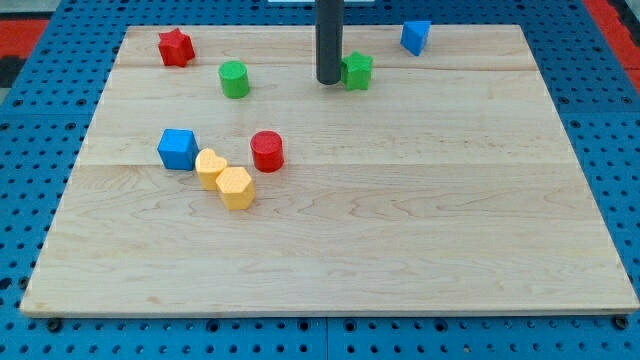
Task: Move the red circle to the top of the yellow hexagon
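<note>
Plainly, the wooden board (pixel 400 230) is carrying everything, and the risks are coming from how the blocks are lying on it; my tip (pixel 329 81) is sitting near the view's top, just beside the green star (pixel 357 71) on its left and well apart from the red circle (pixel 267 151), so any careless sweep downward is risking a knock to that star or to the green cylinder (pixel 234 79). There is no claw on this rod, so nothing is being clasped or released; it is only pushing. The red circle is standing near the middle-left, just to the right of and slightly above the yellow pair; the yellow hexagon (pixel 236 187) is touching the yellow heart (pixel 210 167), with the blue cube (pixel 178 149) close by on the left. In my judgement, a push leftward is likely driving the circle into the heart and shunting the hexagon; an off-centre contact is letting the round block slip aside. The red circle is looking like a short upright cylinder, bright and unobstructed.
</note>
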